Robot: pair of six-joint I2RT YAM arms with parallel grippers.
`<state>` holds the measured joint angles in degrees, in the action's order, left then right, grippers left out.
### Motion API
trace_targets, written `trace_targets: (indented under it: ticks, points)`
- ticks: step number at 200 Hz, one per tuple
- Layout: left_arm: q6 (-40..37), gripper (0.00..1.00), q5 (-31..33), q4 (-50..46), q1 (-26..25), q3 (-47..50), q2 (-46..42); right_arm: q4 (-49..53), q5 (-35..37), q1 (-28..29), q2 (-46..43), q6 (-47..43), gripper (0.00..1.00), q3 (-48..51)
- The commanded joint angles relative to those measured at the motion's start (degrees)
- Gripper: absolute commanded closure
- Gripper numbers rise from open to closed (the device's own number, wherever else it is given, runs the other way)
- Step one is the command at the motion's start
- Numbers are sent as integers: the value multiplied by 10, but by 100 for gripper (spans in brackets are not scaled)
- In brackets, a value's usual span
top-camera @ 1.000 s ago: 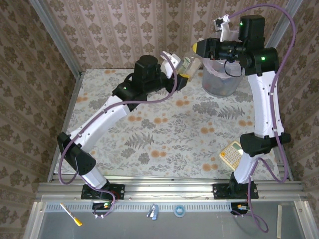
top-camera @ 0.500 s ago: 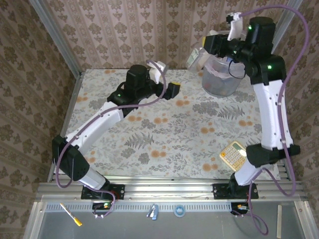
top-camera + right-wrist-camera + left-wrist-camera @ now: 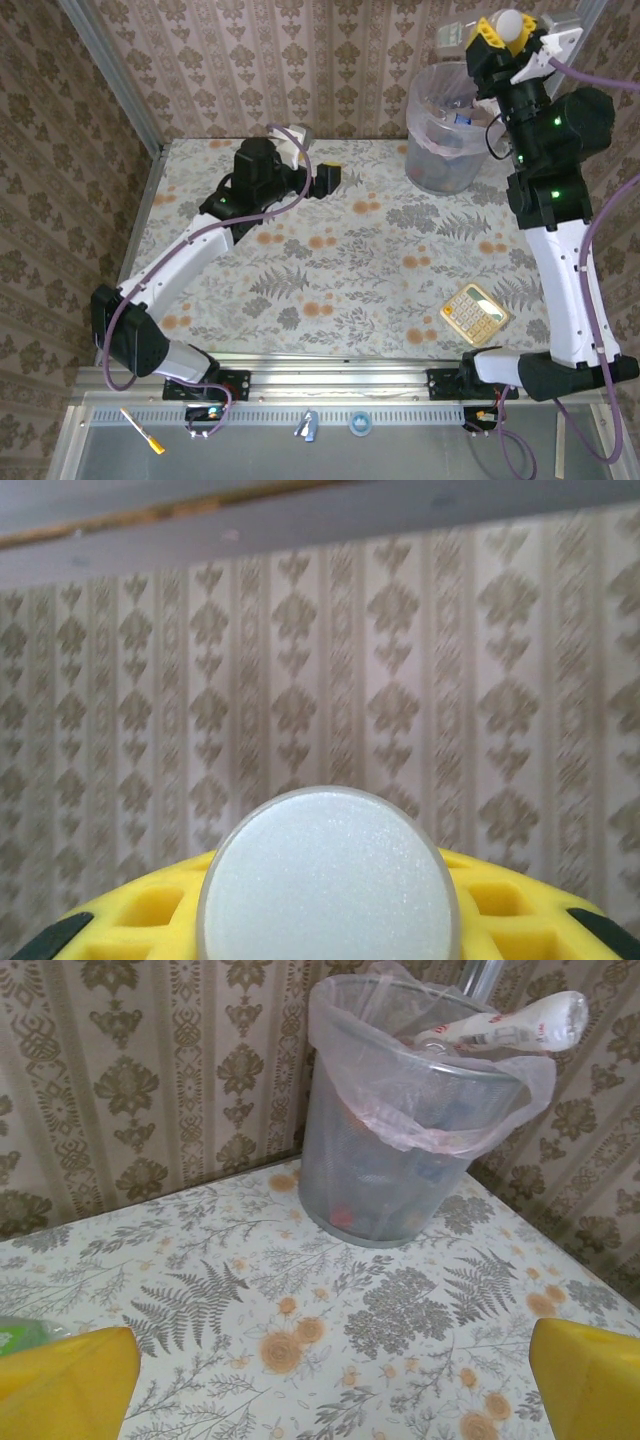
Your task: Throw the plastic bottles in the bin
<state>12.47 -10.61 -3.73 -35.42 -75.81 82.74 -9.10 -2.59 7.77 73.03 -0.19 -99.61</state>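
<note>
Left gripper (image 3: 327, 180): yellow fingers (image 3: 62, 1385) spread wide apart. Straight ahead of it stands the bin (image 3: 400, 1160), translucent grey with a pinkish liner. A clear bottle (image 3: 500, 1028) with red lettering lies across its far-right rim. Right gripper (image 3: 498, 32), high by that rim, is clamped on a second bottle (image 3: 328, 880), round white end showing.

I get bright, even light and soft shadows; the yellow fingertips (image 3: 65, 1380) blur close to my left wrist lens.
</note>
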Motion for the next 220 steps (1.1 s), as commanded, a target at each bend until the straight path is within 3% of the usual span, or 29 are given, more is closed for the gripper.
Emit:
trace_targets:
  ticks: [1, 70, 127, 154, 174, 182, 195, 220]
  points:
    - [12, 0, 13, 13, 4, 5, -15, -158, 54, 2, -22, -58, 100, 22]
    - [9, 0, 14, 17, 6, -5, -4, -185, 55, 0, -30, -89, 100, 28]
    - [8, 0, 16, 12, 11, -7, -1, -135, 49, -7, -4, -84, 100, -6]
    - [9, 0, 16, 9, 16, -6, -4, 22, 49, -47, 61, -31, 100, -92]
    - [9, 0, 17, 4, 21, -6, -5, 278, 29, -82, 193, 2, 98, -267]
    - [10, 0, 17, 1, 22, -5, -6, 366, 49, -86, 249, 8, 88, -337]
    - [11, 0, 10, -6, 26, -5, -6, 455, 40, -99, 316, 33, 50, -419]
    - [18, 0, 9, -23, 32, -6, -4, 497, 47, -103, 352, 72, 17, -461]
